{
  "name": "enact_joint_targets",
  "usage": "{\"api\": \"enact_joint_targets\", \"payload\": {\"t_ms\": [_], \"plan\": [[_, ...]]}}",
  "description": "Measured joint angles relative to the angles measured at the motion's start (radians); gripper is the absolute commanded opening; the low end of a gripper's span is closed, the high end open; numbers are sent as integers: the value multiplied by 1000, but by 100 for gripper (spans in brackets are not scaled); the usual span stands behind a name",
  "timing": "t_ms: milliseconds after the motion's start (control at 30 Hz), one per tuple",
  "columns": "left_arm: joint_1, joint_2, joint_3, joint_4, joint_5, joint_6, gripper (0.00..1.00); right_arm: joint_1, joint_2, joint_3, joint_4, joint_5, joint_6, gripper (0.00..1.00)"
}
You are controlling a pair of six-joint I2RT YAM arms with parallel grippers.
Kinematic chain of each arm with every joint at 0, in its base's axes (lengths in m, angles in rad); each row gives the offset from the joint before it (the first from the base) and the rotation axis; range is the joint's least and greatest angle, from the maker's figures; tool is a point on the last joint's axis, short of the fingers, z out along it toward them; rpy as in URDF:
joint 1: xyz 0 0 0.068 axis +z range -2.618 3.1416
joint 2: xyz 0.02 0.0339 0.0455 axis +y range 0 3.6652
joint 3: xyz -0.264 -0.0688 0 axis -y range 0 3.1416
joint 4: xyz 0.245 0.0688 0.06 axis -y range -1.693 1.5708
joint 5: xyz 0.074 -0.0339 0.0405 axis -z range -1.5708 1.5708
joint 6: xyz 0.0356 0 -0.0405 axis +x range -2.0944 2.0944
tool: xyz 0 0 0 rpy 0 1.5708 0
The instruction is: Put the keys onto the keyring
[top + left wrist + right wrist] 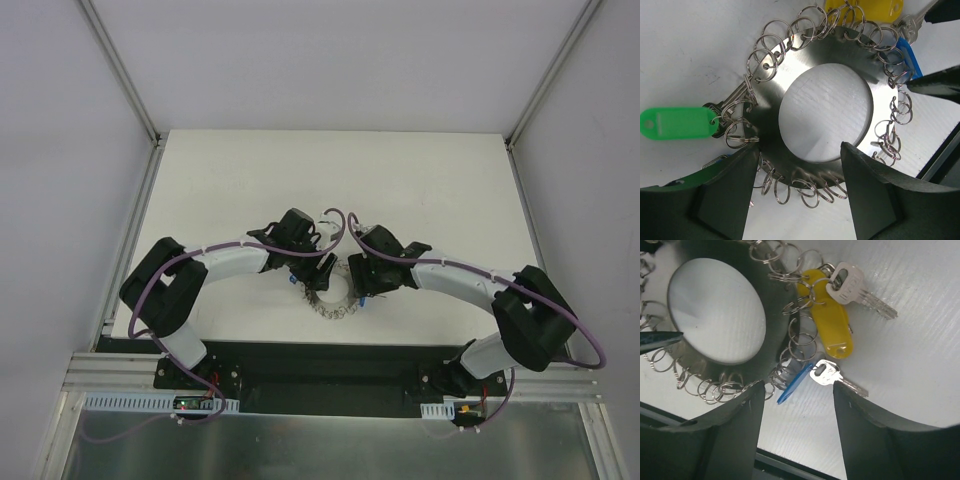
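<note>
- The keyring [790, 60], a flat grey metal disc with a wide round hole, lies flat on the white table [250, 180] between the two arms, towards the near edge
- Small wire split rings [765, 55] hang all round its rim
- The left gripper [799, 152] hangs right over the left arc of the keyring with its jaws well apart; that arc fills the gap between them and each black finger [725, 195] overlaps the rim, with nothing clamped
- The right gripper [797, 390] also has its jaws spread wide and holds nothing; mostly bare table shows between them
- Of the keys, a blue tag [795, 382] with a silver key [827, 372] lies just beyond that gap, touching the ring's edge
- A yellow tag [830, 325] with a second silver key [855, 287] lies next to it, hooked into the split rings
- A green tag [675, 123] with its key sits on the opposite side of the ring, also hooked to the rim
- The table is plain, matt and faintly ribbed
- Pale walls and aluminium posts [125, 80] enclose it, and a black base plate [320, 365] carries both arms
</note>
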Motion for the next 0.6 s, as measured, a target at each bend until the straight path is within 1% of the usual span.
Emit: {"api": "enact_joint_targets", "payload": {"t_ms": [300,467,600], "plan": [[0,-13,-13,-5,-8,2,66,-15,15,-39,-2,91,-7,50],[0,-23,-23,-5,-8,2,66,-84,11,-61,-5,113,-5,49],[0,-40,-36,-15,-11,2,67,-115,-26,-76,-19,116,-13,50]]}}
